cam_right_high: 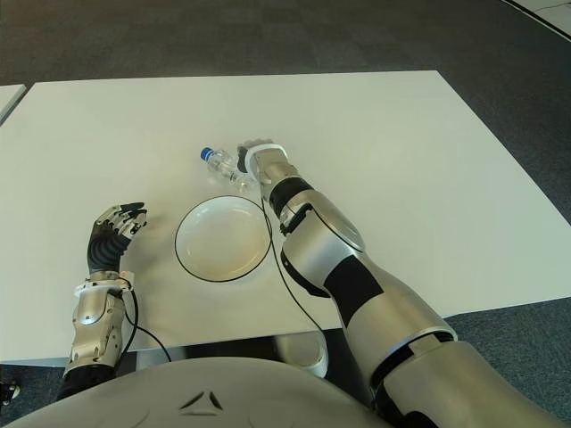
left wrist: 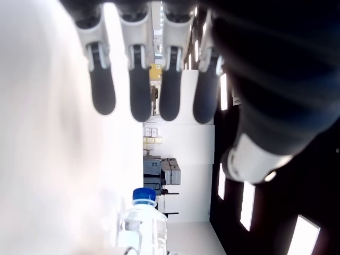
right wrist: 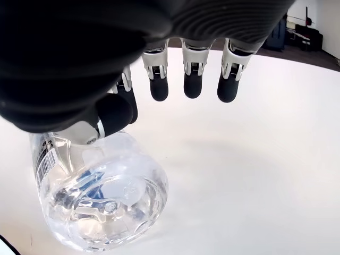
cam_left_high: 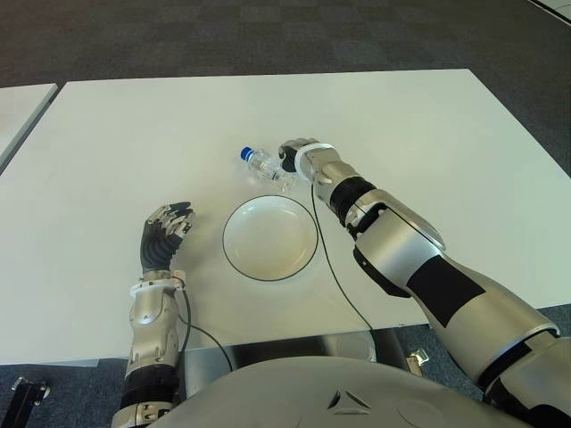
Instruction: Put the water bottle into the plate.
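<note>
The right hand [cam_left_high: 297, 157] is stretched out over the white table [cam_left_high: 428, 134], just past the far rim of the plate [cam_left_high: 269, 239]. Its own wrist view shows the fingers [right wrist: 192, 85] spread and extended, closed on nothing, with the thumb [right wrist: 114, 114] sitting just above the base end of the water bottle [right wrist: 101, 196]; whether the thumb touches the plastic cannot be told. The water bottle lies on its side on the table right beside this hand, on the hand's left, its clear body next to the palm and its blue cap [cam_left_high: 244, 152] pointing away to the left and a little farther from the robot. The bottle is outside the plate, close to the far edge of it. The plate, white with a dark rim, sits on the table just nearer the robot than the right hand and holds nothing.

The left hand [cam_left_high: 165, 234] shows to the left of the plate, well apart from the right hand and the bottle. Its fingers [left wrist: 141, 101] are loosely curved and grip nothing. A thin dark cable [cam_left_high: 332, 267] runs along the table from the right wrist back toward the robot's body
</note>
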